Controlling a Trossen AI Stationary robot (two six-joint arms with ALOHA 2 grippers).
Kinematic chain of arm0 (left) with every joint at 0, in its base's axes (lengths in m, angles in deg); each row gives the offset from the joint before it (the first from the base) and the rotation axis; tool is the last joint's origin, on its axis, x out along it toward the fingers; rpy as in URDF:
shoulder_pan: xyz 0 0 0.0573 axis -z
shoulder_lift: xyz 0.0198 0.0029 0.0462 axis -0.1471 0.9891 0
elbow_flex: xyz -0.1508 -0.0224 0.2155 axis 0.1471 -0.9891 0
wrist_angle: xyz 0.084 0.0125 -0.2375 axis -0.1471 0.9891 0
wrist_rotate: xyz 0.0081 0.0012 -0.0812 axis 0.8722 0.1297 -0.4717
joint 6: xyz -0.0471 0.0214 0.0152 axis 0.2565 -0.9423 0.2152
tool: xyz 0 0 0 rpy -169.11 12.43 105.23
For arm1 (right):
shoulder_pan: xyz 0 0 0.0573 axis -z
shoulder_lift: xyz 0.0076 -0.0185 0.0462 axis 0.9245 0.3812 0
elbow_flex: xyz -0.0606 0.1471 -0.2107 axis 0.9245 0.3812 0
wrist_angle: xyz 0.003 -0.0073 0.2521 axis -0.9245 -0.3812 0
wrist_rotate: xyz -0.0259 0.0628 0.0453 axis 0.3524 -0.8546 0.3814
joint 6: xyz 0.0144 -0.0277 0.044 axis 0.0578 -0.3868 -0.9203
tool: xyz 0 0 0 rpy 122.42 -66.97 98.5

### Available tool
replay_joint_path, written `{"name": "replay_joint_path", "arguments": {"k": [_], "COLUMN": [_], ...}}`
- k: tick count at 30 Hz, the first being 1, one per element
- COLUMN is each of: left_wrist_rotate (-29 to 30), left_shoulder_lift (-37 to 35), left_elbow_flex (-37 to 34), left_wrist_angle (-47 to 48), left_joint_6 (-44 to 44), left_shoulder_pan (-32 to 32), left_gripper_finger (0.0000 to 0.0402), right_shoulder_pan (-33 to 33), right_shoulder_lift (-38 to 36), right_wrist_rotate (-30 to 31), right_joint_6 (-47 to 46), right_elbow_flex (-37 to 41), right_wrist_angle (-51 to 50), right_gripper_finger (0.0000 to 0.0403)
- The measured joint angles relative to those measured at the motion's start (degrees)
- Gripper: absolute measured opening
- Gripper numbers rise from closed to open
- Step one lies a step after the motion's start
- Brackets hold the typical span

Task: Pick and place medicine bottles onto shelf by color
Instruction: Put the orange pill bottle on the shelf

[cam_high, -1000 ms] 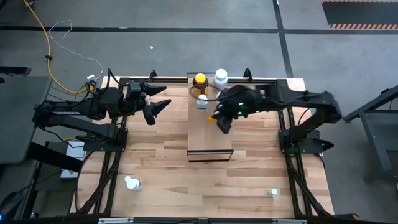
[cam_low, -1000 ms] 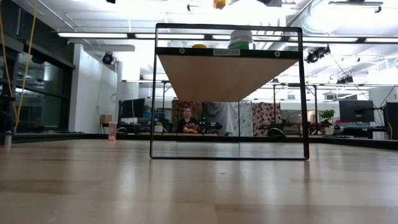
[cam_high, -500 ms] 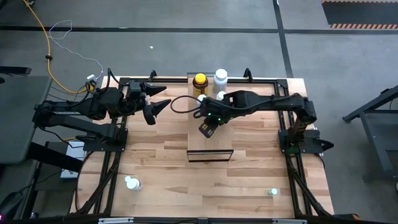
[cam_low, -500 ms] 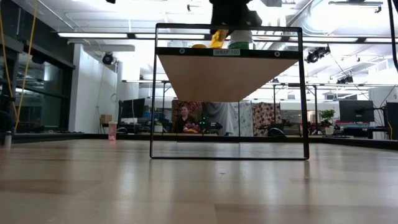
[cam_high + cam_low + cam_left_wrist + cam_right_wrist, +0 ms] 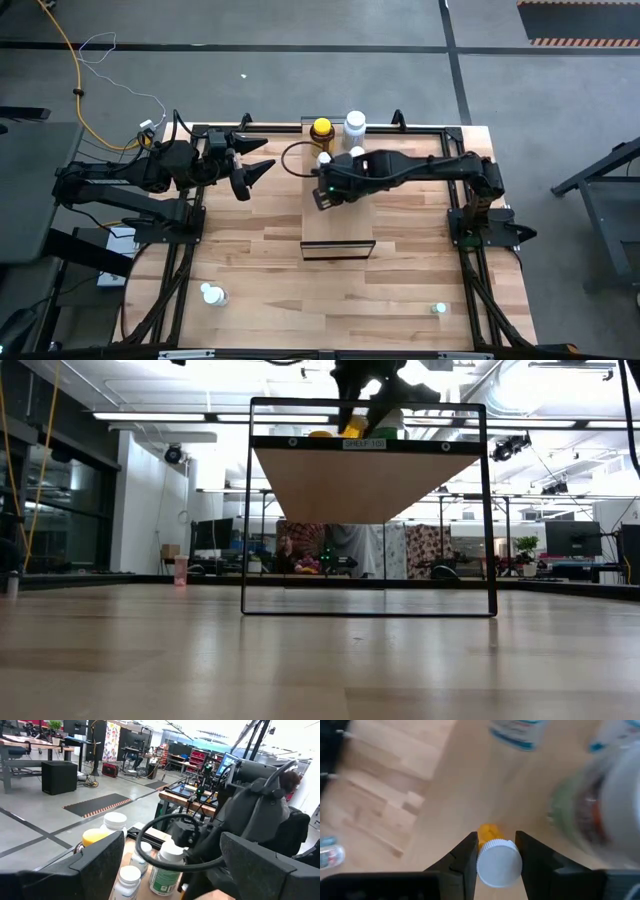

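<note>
A small orange bottle with a white cap [image 5: 499, 862] sits between the fingers of my right gripper [image 5: 322, 197], which is shut on it over the middle of the shelf [image 5: 338, 225]. In the low view the orange bottle [image 5: 352, 426] shows just above the shelf top. At the shelf's far end stand an amber bottle with a yellow cap [image 5: 321, 130], a white bottle [image 5: 355, 123] and two smaller white ones [image 5: 324, 158]. My left gripper [image 5: 262, 156] waits open at the table's far left, pointing level at the shelf. My right gripper pinches the orange bottle at its white cap end [image 5: 485, 851] between the two fingers. The fingers slant down from the table's right side. The bottle's orange body [image 5: 488, 831] points on past the fingertips toward the shelf; whether it touches the board I cannot tell.
A white bottle [image 5: 212, 294] lies on the table near its front left. A tiny one [image 5: 439, 309] is near the front right. The shelf's black frame [image 5: 487, 510] rises from the table. The shelf's near half is bare board.
My right gripper has reached toward the table's left and come down over the shelf, rolling about its own line as it went. It has stayed shut on the orange bottle, which is now close above the shelf top.
</note>
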Motion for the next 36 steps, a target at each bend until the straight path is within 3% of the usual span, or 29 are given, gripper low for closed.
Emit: {"name": "replay_joint_path", "arguments": {"k": [15, 36], "left_wrist_rotate": [0.0, 0.0], "left_shoulder_lift": [0.0, 0.0], "left_elbow_flex": [0.0, 0.0], "left_wrist_angle": [-0.01, -0.01], "left_joint_6": [-0.43, -1.09], "left_shoulder_pan": [-0.01, 0.0], "left_gripper_finger": [0.0321, 0.0321], "right_shoulder_pan": [-0.59, -0.96], "right_shoulder_lift": [0.0, -0.02], "right_wrist_rotate": [7.59, 6.93], "right_joint_6": [-6.24, -3.57], "right_elbow_flex": [0.04, 0.11], "right_wrist_angle": [-6.42, -6.42], "right_gripper_finger": [0.0108, 0.0123]}}
